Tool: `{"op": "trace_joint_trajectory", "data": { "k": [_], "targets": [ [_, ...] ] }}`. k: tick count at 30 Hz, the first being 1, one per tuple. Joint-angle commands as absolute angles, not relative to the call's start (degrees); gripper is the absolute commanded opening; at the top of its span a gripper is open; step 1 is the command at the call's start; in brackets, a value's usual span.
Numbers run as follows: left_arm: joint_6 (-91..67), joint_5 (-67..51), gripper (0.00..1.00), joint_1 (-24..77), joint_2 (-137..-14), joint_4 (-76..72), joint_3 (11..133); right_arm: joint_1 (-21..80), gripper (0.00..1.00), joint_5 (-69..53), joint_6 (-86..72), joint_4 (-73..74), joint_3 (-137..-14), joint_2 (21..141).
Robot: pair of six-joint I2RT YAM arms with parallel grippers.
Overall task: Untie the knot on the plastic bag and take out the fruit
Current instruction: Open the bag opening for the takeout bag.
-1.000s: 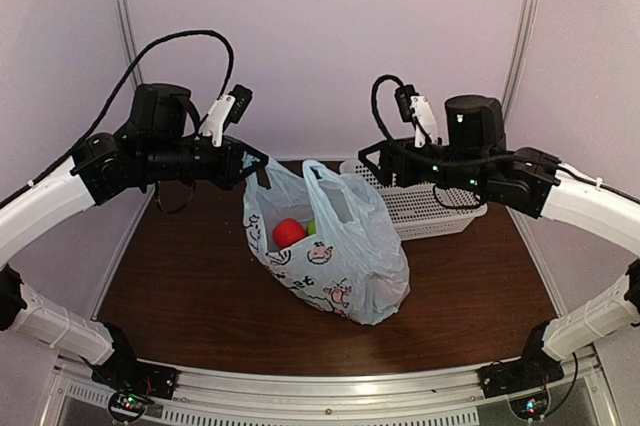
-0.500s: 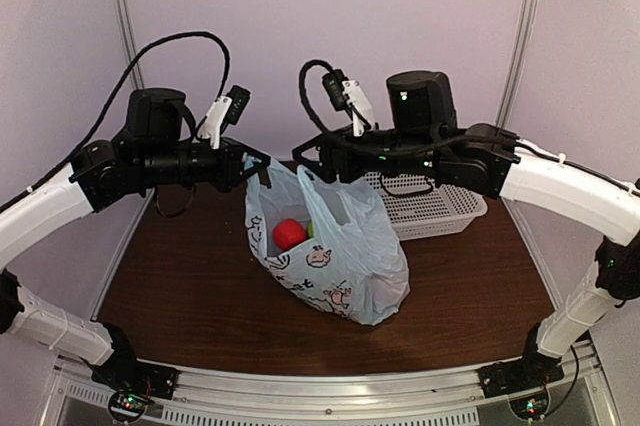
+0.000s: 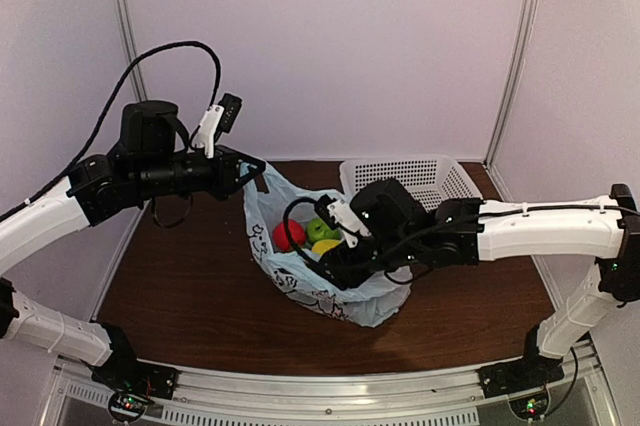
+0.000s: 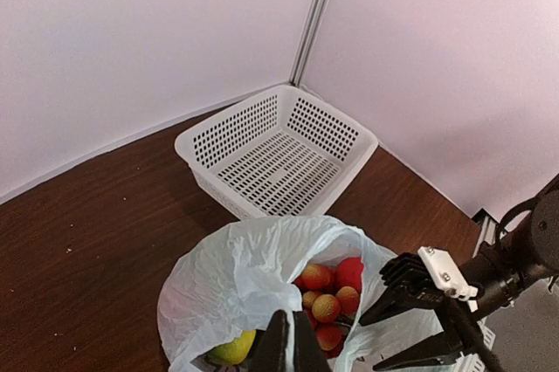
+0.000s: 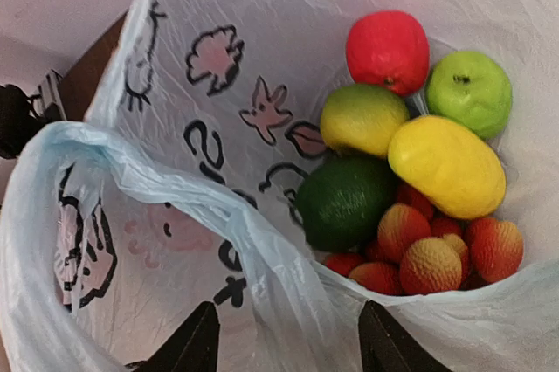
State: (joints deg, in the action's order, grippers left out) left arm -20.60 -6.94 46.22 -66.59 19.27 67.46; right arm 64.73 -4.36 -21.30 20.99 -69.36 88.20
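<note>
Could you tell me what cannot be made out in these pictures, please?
- Left gripper grip on the plastic bag: left wrist view, cut off by bottom edge.
- Red fruit cluster, count: right wrist view, bag fold and yellow fruit cover it.
- The knot: seen in no view.

Dark brown wood-grain table (image 3: 170,286), pale wall panels on its left, back and right, metal rail (image 3: 330,386) along the near edge. Two things sit directly on it: the plastic bag (image 3: 310,291), translucent pale blue with black cartoon prints, slumped around mid-table with its mouth open upward, and a white perforated basket (image 3: 400,171) flat on its base in the far right corner. Basket is just behind and to the right of the bag; can't tell whether they touch.
</note>
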Motion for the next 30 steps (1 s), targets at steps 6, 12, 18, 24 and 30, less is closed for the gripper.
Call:
{"op": "trace_joint_trajectory", "data": {
  "k": [6, 12, 18, 24, 30],
  "targets": [
    [-22.3, -5.1, 0.0, 46.1, -61.5, 13.7, 60.1, 67.4, 0.63, 11.1, -31.8, 28.4, -56.7, 83.1],
    [-23.2, -3.0, 0.0, 45.2, -58.3, 13.6, 55.9, 68.4, 0.65, 13.7, -36.3, 32.3, -48.4, 79.7],
    [-23.2, -6.1, 0.0, 44.2, -55.5, 10.4, 52.1, 69.7, 0.66, 13.2, -37.7, 31.1, -44.7, 75.3],
    [-18.0, -15.3, 0.0, 43.1, -56.5, 7.6, 50.0, 70.9, 0.7, 13.2, -32.8, 32.8, -54.6, 70.1],
    [-11.5, -17.4, 0.0, 42.4, -56.5, 9.0, 49.7, 72.7, 0.71, 12.4, -29.4, 31.3, -63.3, 67.5]
  ]
}}
